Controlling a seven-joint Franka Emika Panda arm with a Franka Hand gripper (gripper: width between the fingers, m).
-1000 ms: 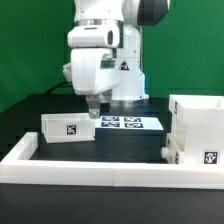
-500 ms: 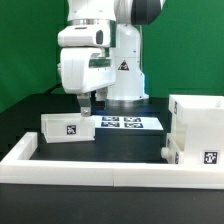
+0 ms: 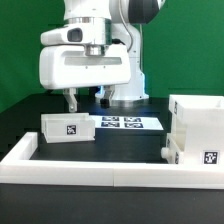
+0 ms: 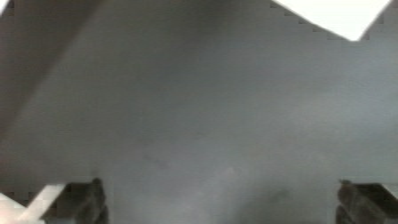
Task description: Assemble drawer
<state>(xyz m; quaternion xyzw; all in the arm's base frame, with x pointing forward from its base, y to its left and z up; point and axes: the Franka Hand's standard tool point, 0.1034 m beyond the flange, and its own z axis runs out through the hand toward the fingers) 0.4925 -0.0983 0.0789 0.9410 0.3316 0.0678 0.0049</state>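
Three white parts of the drawer are in the exterior view. One small tray (image 3: 68, 127) lies on the black table (image 3: 130, 148) toward the exterior view's left, its tagged face turned to the camera. The tall casing (image 3: 198, 125) stands upright at the exterior view's right, running out of the frame there, with a tag low on its front. A second tray (image 3: 173, 149) sits low at the casing's near corner, just beside it; contact cannot be confirmed.

Gripper (image 3: 71, 104): hangs from the arm (image 3: 85, 65), pointing down, above the first tray's end beside the marker board. The fingertips end short of that tray's upper edge, with a dark gap between. How far behind the tray it stands cannot be judged. In the wrist view the two fingers (image 4: 79, 200) sit at opposite sides of the frame, spread wide, with only bare table surface between them. Nothing is held.

Edges and room: a long low white wall (image 3: 100, 166) runs along the near side of the table and turns back at the exterior view's left, close to the first tray's end. The marker board (image 3: 122, 123) lies flat just beside that tray, on the casing's side. Between the marker board and the second tray the table surface is open black, and a bare strip separates the first tray from the near wall. The wrist view shows a white corner (image 4: 338, 15) at the frame's edge; which part it belongs to cannot be told.
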